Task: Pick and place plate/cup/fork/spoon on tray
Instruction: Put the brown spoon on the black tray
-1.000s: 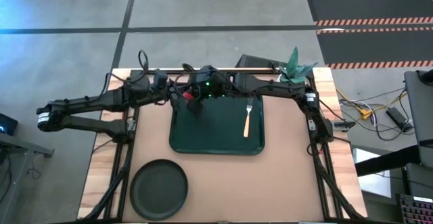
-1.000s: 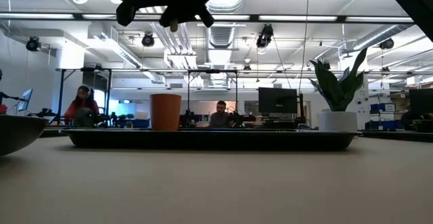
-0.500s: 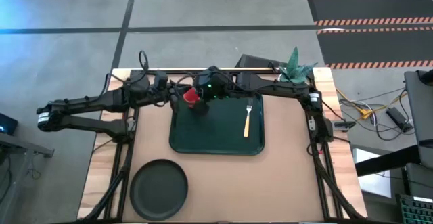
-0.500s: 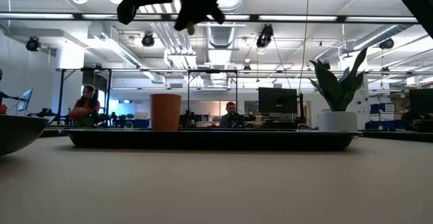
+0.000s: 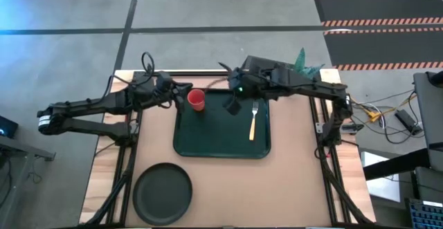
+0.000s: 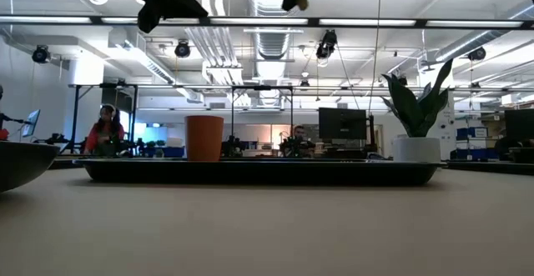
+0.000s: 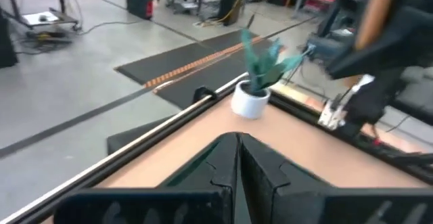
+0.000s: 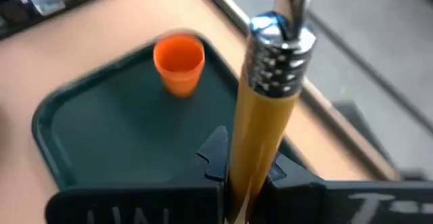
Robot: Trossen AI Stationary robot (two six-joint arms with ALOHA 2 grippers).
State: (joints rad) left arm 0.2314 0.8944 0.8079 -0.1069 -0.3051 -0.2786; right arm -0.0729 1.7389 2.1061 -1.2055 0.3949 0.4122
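The dark green tray lies mid-table. The red cup stands upright in its far left corner and also shows in the right wrist view. The fork lies on the tray's right part. The dark plate rests on the table near the front left, off the tray. My right gripper is above the tray's far middle, shut on the spoon; the spoon's bowl is out of view. My left gripper is shut and empty, left of the cup. My right gripper pinches the spoon's orange handle between its two fingers. The handle runs out ahead of the fingers along them, with its silver neck beyond. The spoon is lifted clear above the tray.
A white pot with a green plant stands at the table's far right corner. The tray's middle and near part are bare. People sit at desks in the room behind.
My right gripper, shut on the spoon, has drawn away from over the cup toward the table's right edge, and now sits between cup and fork. The cup, half hidden before, stands in full view in the same place.
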